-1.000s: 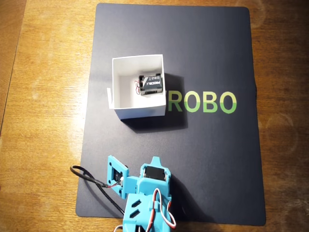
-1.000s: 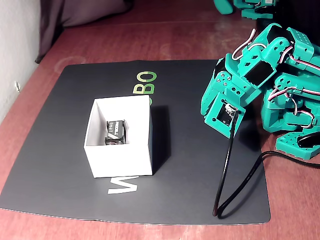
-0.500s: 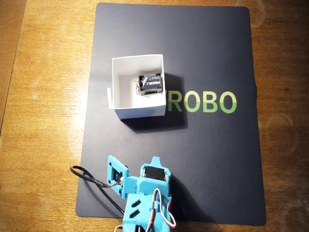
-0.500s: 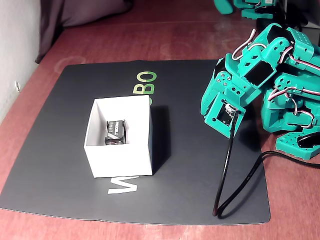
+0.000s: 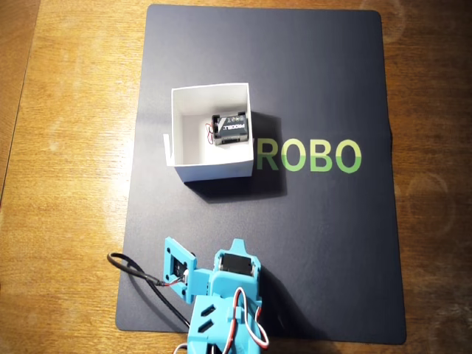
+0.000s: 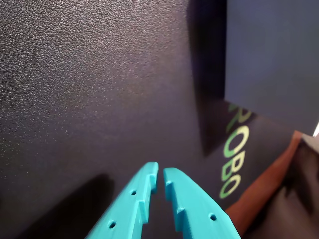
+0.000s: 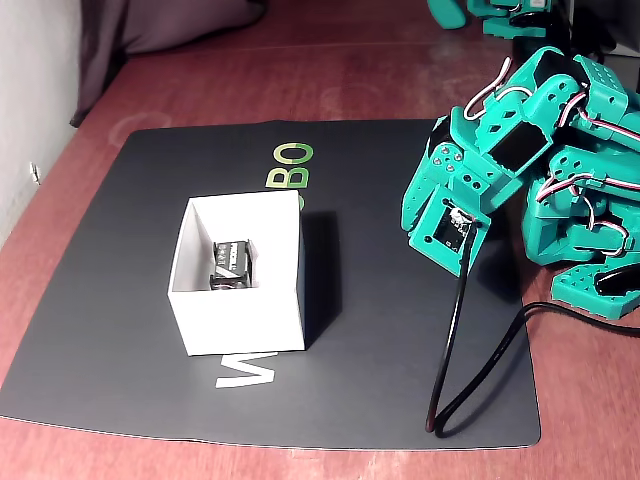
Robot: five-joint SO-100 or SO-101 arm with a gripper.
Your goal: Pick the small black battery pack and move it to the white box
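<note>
The small black battery pack (image 5: 230,127) lies inside the white box (image 5: 193,96), toward its three o'clock wall in the overhead view, while the gripper (image 6: 161,175), well apart at six o'clock over the black mat (image 5: 317,243), has its teal fingers nearly together and empty.

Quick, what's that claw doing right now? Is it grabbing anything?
Claw: nearly closed and empty, over the black mat. The battery pack lies in the white box.
</note>
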